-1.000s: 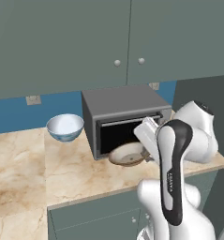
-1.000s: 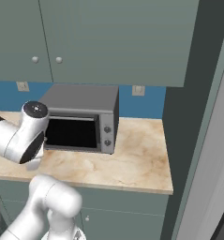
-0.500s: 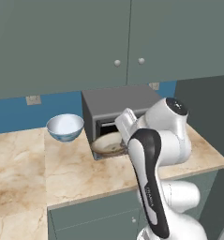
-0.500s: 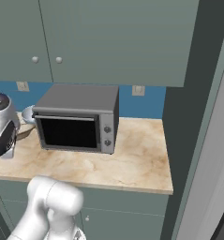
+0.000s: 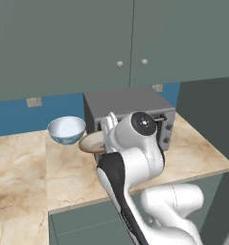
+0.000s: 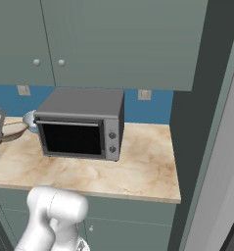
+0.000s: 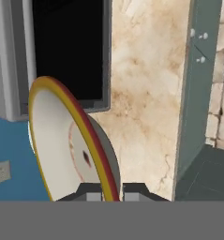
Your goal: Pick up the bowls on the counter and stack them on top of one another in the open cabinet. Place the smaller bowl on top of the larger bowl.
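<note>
While jaws pinch smaller bowl [image 7: 62, 145] rim | larger bowl [image 5: 66, 129] empty on counter [image 5: 68, 177]

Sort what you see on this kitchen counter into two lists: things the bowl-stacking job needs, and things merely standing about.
Job: smaller bowl, gripped by its rim in the hand; larger bowl; counter.
Standing about: microwave; wall sockets; closed upper cupboards.
</note>
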### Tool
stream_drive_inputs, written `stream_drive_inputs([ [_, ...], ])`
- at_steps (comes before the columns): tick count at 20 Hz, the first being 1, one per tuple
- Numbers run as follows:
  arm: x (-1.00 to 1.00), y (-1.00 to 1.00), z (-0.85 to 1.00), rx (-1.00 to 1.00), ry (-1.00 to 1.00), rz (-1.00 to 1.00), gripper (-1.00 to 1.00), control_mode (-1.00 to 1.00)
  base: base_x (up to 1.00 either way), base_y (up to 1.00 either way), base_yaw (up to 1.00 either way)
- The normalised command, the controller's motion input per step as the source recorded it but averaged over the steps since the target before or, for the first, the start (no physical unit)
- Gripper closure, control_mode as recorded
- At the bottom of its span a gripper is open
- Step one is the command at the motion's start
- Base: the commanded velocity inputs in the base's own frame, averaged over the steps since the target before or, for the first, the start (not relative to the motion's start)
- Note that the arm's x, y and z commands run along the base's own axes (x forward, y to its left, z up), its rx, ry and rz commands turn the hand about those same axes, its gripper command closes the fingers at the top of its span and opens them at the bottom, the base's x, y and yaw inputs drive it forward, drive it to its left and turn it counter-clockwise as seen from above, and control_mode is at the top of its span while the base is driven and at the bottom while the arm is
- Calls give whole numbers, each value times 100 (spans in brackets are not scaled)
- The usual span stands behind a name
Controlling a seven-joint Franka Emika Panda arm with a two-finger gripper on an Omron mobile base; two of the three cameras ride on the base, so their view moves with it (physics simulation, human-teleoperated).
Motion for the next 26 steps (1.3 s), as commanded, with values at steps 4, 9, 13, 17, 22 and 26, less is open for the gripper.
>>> stream_drive_inputs([
  [4, 13, 62, -6, 0, -5, -20, 100, -100, 0, 0, 0],
  [9, 9, 26, -5, 0, 0, -9, 100, -100, 0, 0, 0],
  [13, 25, 16, -9, 0, 1, -3, 100, -100, 0, 0, 0],
  [17, 19, 41, -9, 0, 0, -6, 100, -100, 0, 0, 0],
  [22, 19, 30, -11, 0, 0, -8, 100, -100, 0, 0, 0],
  [26, 29, 22, -12, 3, -1, -10, 100, -100, 0, 0, 0],
])
